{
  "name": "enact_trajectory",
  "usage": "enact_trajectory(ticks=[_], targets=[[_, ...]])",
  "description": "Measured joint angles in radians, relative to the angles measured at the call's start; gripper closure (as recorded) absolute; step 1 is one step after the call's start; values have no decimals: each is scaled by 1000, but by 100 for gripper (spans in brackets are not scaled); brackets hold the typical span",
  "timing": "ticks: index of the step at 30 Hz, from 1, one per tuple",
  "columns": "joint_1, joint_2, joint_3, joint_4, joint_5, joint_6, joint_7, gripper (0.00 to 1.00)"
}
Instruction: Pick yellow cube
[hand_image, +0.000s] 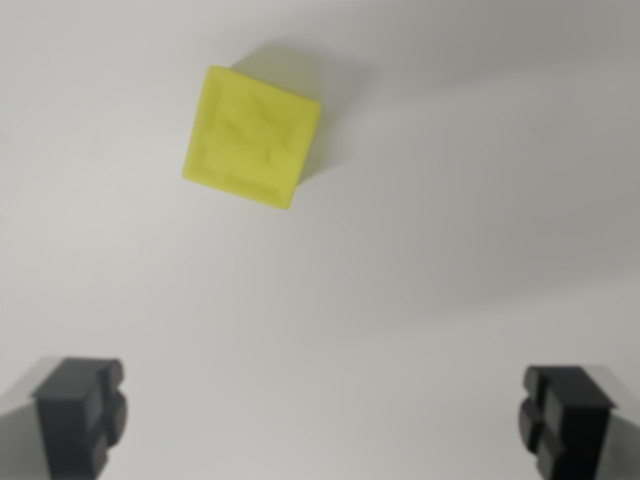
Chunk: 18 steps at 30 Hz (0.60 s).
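So we're looking straight down from the wrist here, and the yellow cube (252, 136) sits on a plain white surface (420, 250), up in the far part of the view and a bit over to the wrist view's left. It's turned at an angle, so its edges run diagonal to the frame rather than square with it. There's some raised pattern on its top face, but it's too blurry for us to make out what it is. A soft shadow falls off its far right side.

The gripper (324, 415) is spread wide, with the two dark fingertips (80, 410) poking in at the near left and near right corners. Nothing between them, just bare surface. The cube is well apart from both fingers, lying farther out than the gap and not lined up with its middle.
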Motion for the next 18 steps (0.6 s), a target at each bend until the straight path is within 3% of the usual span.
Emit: enact_trajectory(ticks=[18], targets=[[12,99,0,16,16,90,94,0]])
